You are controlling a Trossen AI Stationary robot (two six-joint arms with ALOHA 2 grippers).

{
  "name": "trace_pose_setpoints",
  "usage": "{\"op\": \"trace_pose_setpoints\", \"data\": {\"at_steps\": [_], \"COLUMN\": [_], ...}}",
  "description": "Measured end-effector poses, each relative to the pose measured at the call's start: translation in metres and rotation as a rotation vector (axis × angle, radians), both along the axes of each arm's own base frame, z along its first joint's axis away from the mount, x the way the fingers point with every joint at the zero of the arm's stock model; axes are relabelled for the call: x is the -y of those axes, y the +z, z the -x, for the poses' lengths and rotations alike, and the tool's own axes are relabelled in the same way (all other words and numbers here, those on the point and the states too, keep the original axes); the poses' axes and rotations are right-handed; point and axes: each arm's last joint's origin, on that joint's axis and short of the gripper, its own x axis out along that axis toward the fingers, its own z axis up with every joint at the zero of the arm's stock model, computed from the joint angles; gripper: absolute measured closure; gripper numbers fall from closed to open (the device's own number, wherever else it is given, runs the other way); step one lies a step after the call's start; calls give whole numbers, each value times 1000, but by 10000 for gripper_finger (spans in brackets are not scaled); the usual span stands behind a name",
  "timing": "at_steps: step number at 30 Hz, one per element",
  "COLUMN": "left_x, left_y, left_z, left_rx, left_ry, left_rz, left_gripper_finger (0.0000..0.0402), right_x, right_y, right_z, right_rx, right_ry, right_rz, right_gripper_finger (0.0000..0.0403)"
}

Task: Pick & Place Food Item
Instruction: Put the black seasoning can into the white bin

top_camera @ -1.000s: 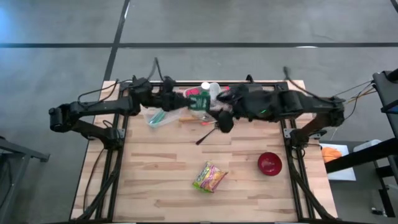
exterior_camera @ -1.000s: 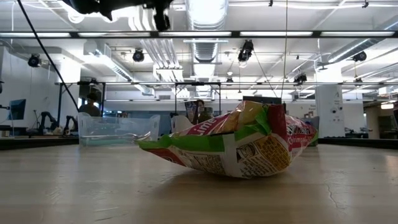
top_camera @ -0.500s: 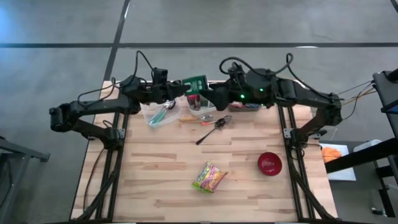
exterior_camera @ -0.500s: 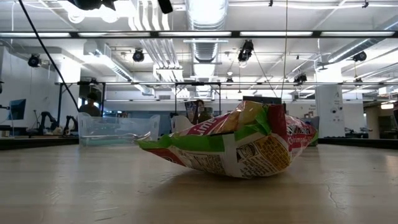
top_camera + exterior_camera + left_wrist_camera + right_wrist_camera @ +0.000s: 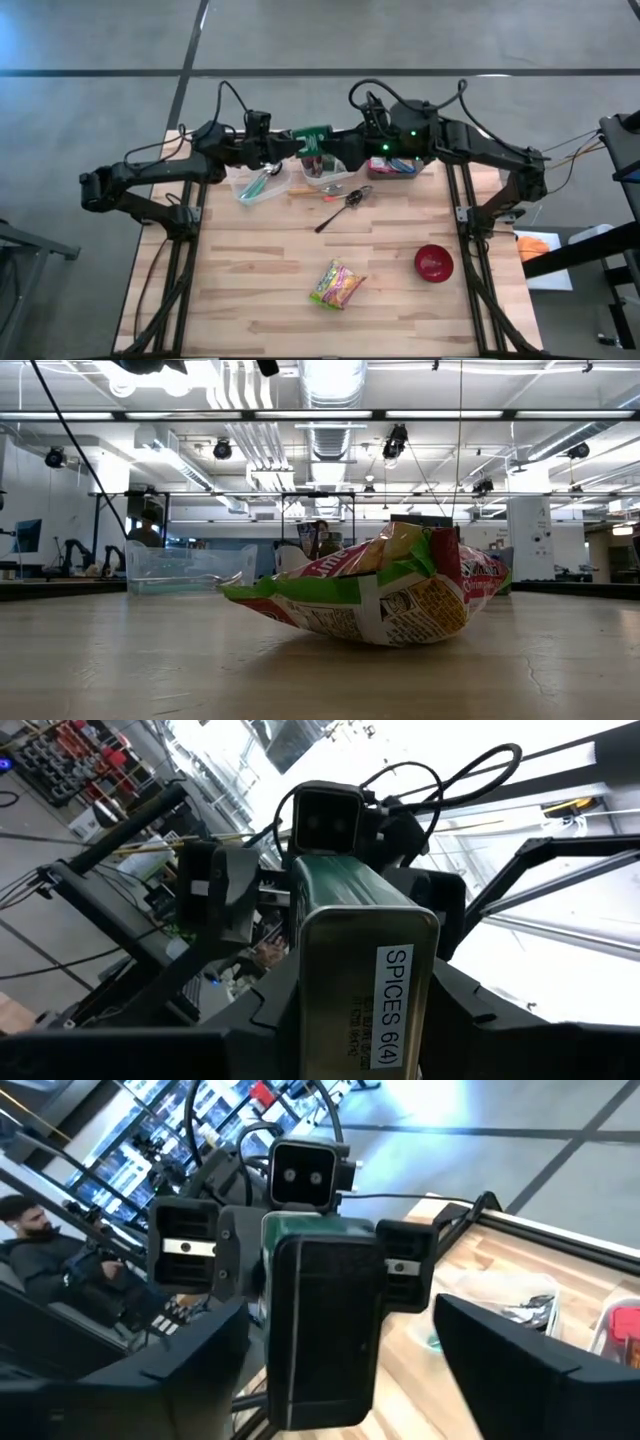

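A green tin (image 5: pixel 314 136) labelled SPICES (image 5: pixel 365 970) hangs in the air over the table's far edge, with my left gripper (image 5: pixel 298 146) shut on it. My right gripper (image 5: pixel 336 152) faces it from the table's right. Its open fingers (image 5: pixel 190 1370) stand on either side of the tin's free end (image 5: pixel 325 1320), and a gap shows on each side. A green and yellow snack packet (image 5: pixel 337 283) lies flat on the table near the front (image 5: pixel 380 595). My left gripper pinches the tin's two broad faces (image 5: pixel 310 1020) between its fingers, at the end nearest its wrist. The fingers come from the table's left, slanting a little upward, along the tin. The tin juts out past the fingertips toward the right arm, clear of the table.
Under the grippers stand clear tubs, one with a spoon (image 5: pixel 256 186), one in the middle (image 5: pixel 325 176) and one with red contents (image 5: pixel 396 168). A black spoon (image 5: pixel 345 205) lies mid-table. A red bowl (image 5: pixel 433 262) sits at the front right.
My left gripper has lifted the tin and tipped it upward. My right gripper has swung from above the black spoon toward the table's far edge, turning about its own line, and now faces the tin's free end.
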Motion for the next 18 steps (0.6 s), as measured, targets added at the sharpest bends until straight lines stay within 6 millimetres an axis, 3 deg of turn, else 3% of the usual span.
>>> {"op": "trace_pose_setpoints", "data": {"at_steps": [13,15,18], "left_x": [-1,-1,-2], "left_y": [-1,-2,-3], "left_z": [0,0,-1], "left_rx": [-19,-27,-44], "left_ry": [31,32,30], "left_rz": [35,34,60], "left_gripper_finger": [274,271,221], "right_x": [1,1,2], "right_y": [2,2,2], "right_z": [0,-1,-1], "right_rx": [16,17,9], "right_ry": [41,40,45], "right_rz": [21,21,50], "right_gripper_finger": [270,282,282]}}
